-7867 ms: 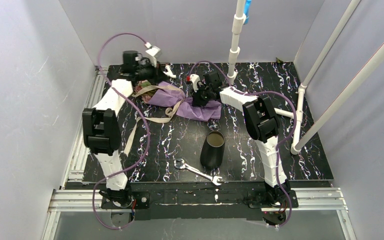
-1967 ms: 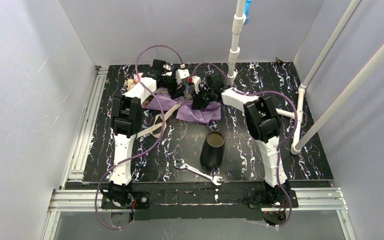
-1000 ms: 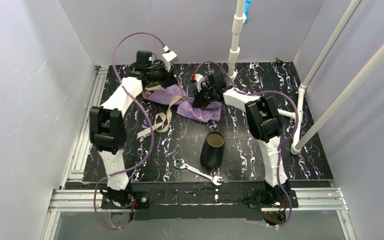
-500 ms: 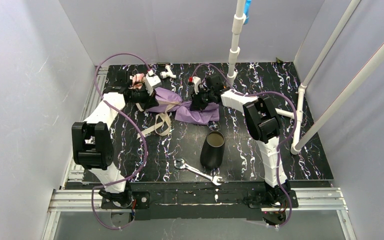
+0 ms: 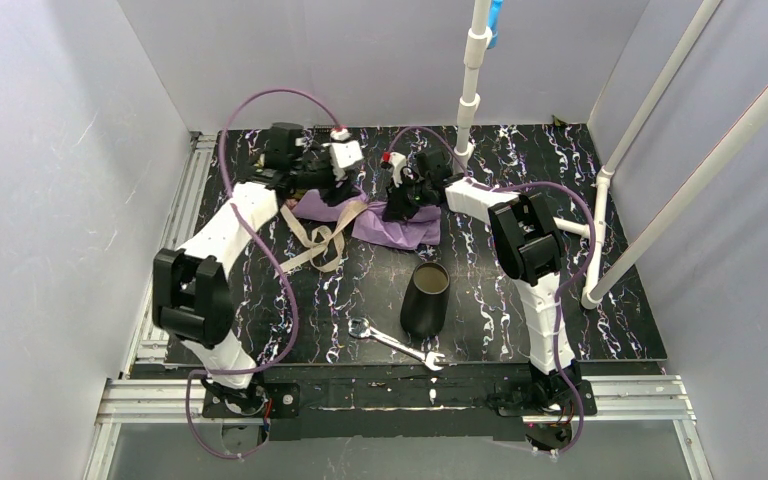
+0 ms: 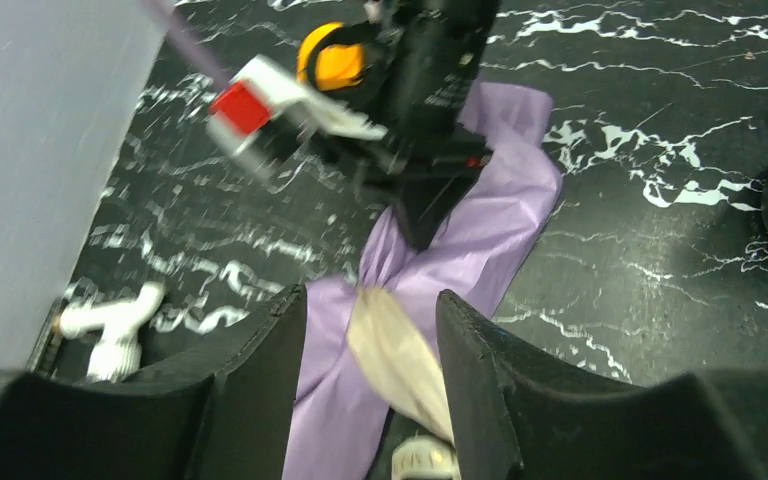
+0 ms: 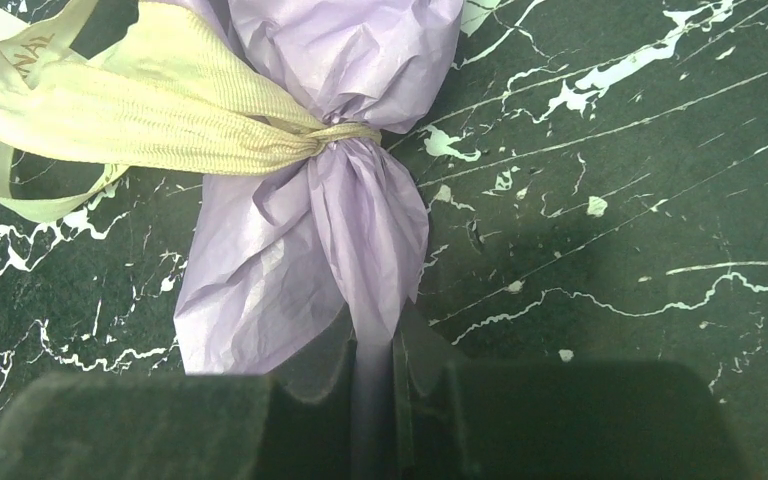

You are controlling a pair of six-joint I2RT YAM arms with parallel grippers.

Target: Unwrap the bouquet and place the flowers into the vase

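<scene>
Progress early: bouquet (image 5: 400,225) lies far side of tabletop (image 5: 580,300), ribbon (image 7: 160,120) knotted round it. Right hand (image 7: 370,345) pinches paper tail (image 7: 360,230); left hand (image 6: 370,310) spread above ribbon. Vase (image 5: 426,298) stands empty, apart. Untying, unwrapping, filling remain.

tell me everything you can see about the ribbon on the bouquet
The ribbon is a flat beige woven band with dark printed letters along it. It is knotted tight around the pinched neck of the purple paper, and its long tails lie in loose loops on the black marbled table. The open left claw hovers over it; the right claw pinches only the paper's tail.
</scene>
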